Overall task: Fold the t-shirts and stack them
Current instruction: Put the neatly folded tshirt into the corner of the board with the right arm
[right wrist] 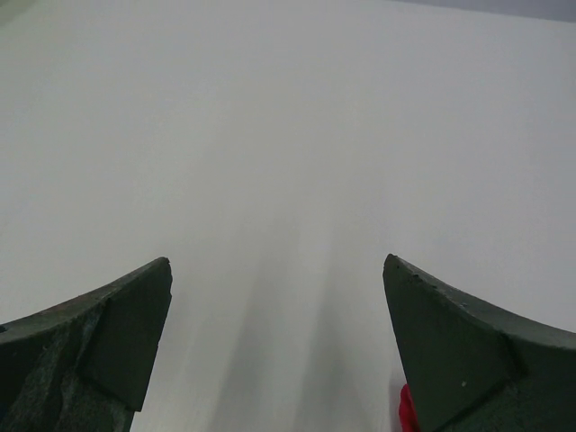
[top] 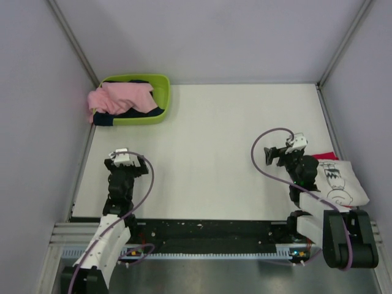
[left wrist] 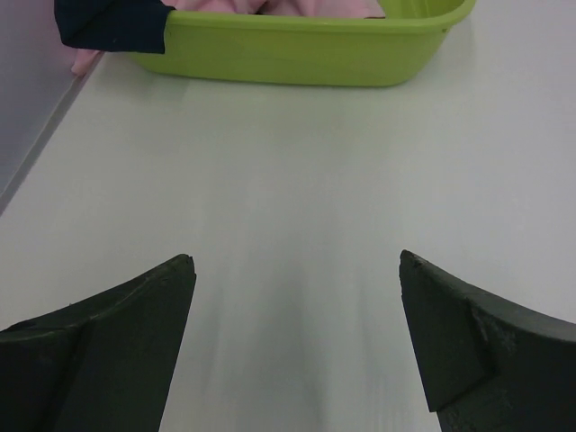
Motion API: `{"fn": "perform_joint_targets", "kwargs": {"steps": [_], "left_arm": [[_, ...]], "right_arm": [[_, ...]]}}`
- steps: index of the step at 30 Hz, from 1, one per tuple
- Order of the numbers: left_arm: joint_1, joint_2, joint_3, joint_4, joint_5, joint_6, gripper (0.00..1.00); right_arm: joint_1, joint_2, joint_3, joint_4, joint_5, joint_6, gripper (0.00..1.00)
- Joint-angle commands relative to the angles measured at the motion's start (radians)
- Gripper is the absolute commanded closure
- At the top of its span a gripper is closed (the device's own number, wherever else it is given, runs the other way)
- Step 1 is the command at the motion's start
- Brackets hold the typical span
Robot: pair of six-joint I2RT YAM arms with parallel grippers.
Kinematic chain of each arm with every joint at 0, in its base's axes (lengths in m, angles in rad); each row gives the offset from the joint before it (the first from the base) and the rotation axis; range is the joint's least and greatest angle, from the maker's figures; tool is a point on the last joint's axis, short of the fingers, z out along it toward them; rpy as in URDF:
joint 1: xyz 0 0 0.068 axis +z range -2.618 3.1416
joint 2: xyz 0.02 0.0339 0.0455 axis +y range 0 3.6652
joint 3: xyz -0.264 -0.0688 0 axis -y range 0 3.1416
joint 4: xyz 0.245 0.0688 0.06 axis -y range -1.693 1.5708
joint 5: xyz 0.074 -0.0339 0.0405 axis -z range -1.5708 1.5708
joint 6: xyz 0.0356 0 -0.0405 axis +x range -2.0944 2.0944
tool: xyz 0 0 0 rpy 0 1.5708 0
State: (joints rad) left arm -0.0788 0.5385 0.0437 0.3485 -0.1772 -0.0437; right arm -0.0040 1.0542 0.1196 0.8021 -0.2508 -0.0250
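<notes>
A folded white t-shirt with a black cartoon print lies at the table's right edge. It rests on a red t-shirt, of which an edge shows at the back. A red sliver of it also peeks out beside the right finger in the right wrist view. My right gripper stands open just left of this stack, with only bare table between its fingers. My left gripper is open over bare table at the near left, pointing toward the basket.
A lime-green basket sits at the back left, holding pink cloth and dark navy cloth that spill over its left rim. Grey walls enclose the white table on three sides.
</notes>
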Motion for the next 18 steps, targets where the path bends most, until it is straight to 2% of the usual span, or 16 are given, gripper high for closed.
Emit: {"fn": "perform_joint_targets", "kwargs": {"steps": [1,18], "left_arm": [[0.005,-0.008,-0.028,0.124,-0.001,-0.013,0.02],[0.005,0.009,-0.024,0.136,0.004,-0.019,0.02]], "right_arm": [[-0.002,-0.014,-0.015,0.134,0.030,-0.013,0.01],[-0.002,-0.011,-0.012,0.128,0.025,-0.015,0.01]]}}
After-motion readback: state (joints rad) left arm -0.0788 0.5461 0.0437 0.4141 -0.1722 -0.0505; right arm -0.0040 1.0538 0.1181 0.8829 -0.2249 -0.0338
